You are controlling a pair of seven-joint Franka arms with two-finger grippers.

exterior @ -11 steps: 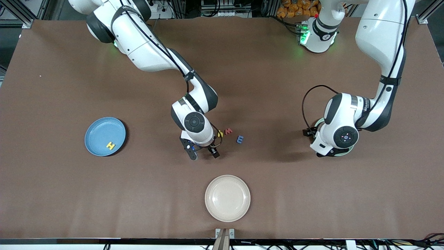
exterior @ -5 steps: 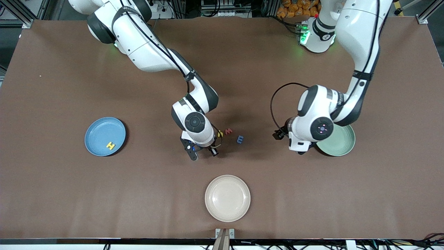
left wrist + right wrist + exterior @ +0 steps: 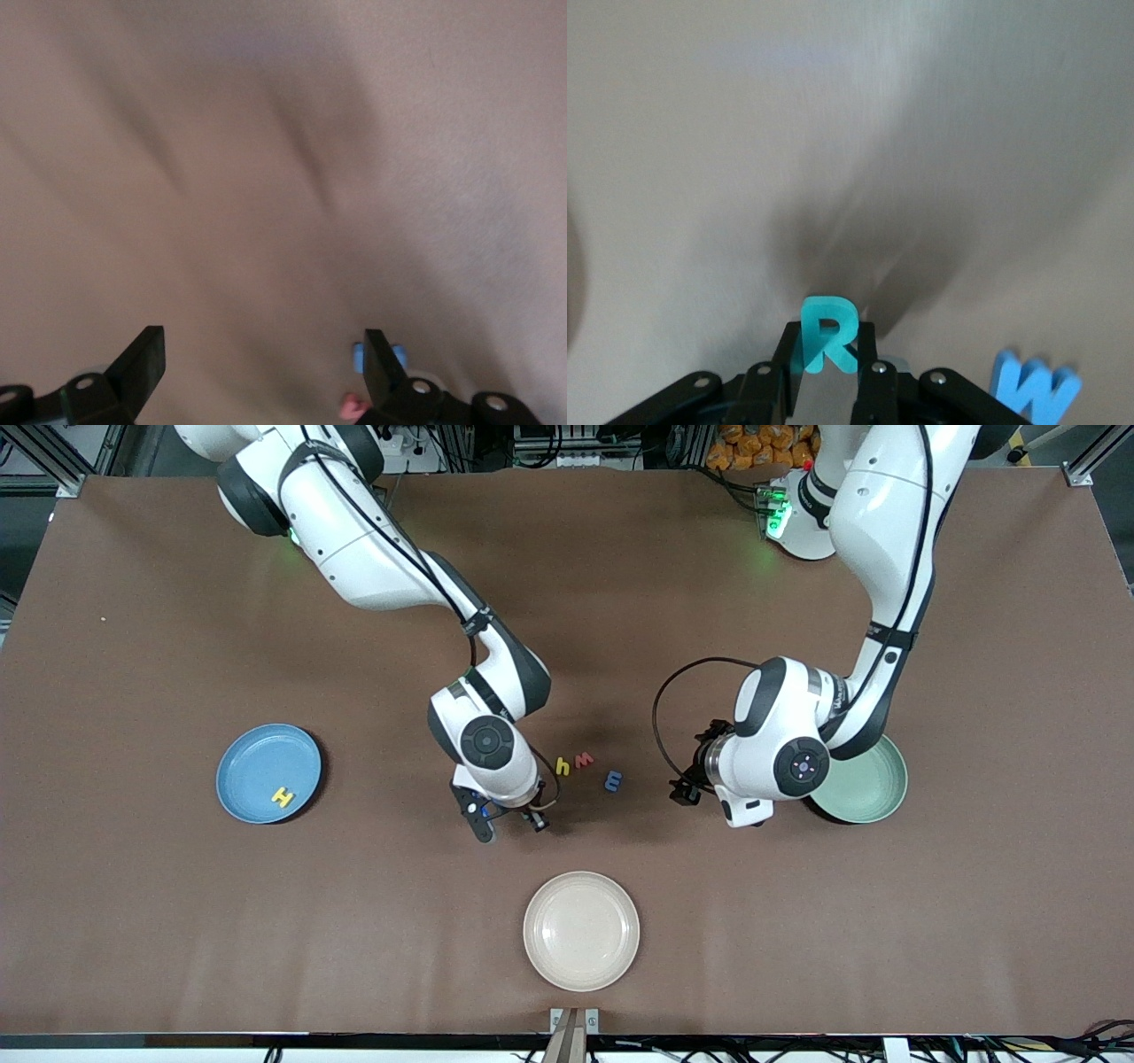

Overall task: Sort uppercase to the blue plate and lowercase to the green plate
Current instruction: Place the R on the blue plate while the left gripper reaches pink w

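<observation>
Swinging off the green plate [image 3: 873, 790] toward the loose letters, the left gripper [image 3: 266, 372] hangs wide apart. Beside those letters, the right gripper [image 3: 830, 376] pinches the teal R [image 3: 827, 335]. Yellow H [image 3: 283, 796] lies on the blue plate [image 3: 252, 757].

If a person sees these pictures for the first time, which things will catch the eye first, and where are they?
First, the right gripper near the table's middle, its jaws shut on a small teal foam letter R, with a blue foam letter W lying beside it. Next, the round sky-blue plate toward the right arm's end, holding a yellow foam capital H. The open left gripper hangs beside the pale mint-green plate.
</observation>
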